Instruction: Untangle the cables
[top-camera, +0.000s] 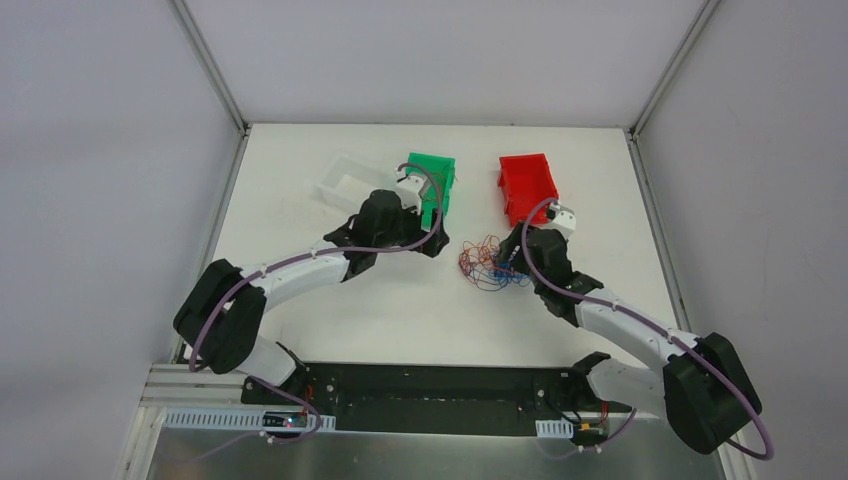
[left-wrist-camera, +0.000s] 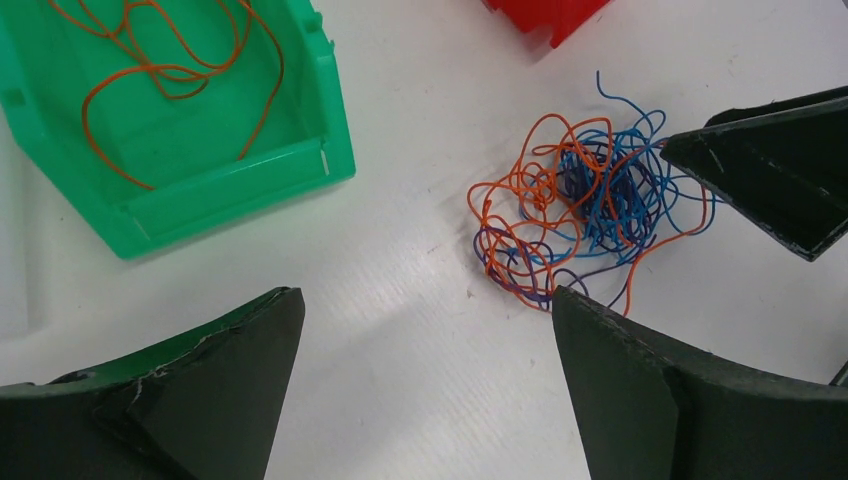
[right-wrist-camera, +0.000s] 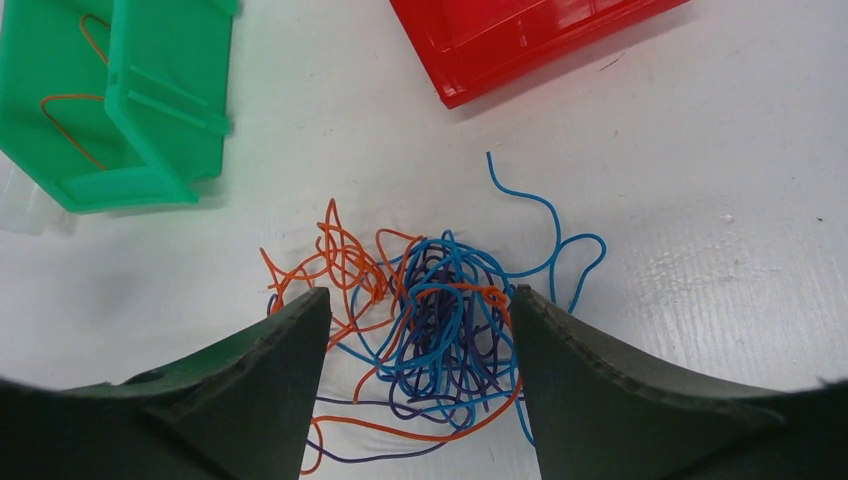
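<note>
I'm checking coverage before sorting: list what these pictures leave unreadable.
- Right wrist: the tangle's sides, behind the right gripper's fingers.
- Left wrist: the orange cable in the green bin, cut by the top edge.
- Top: strand crossings, too fine; red bin's contents, too small.

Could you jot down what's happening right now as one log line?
left hand: open, empty, near green bin | bin: orange cable inside | right hand: open, astride cable tangle

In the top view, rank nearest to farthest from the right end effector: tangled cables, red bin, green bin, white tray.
1. tangled cables, at the right end effector
2. red bin, just beyond
3. green bin, to the left
4. white tray, farthest left
</note>
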